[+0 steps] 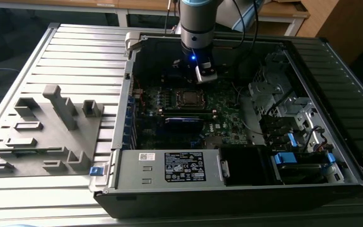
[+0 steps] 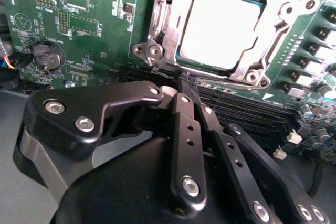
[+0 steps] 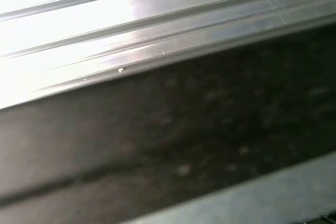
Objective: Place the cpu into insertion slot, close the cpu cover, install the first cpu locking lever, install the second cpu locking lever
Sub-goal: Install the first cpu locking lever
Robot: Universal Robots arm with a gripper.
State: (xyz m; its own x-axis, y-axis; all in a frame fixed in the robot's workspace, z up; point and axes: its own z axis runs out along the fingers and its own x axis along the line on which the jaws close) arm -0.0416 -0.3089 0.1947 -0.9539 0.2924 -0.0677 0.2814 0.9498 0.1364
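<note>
Cpu (image 2: 220, 27) inside cpu cover (image 2: 164, 24) (hand (image 2: 187, 81) just beside)

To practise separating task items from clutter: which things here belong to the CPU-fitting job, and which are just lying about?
Job in hand: cpu; cpu cover, framing it; gripper, close beside them.
Lying about: power supply box; grey fixture tray; coin battery.

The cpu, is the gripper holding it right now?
No, the cpu lies in its socket on the board, framed by the cpu cover, apart from the gripper.
</note>
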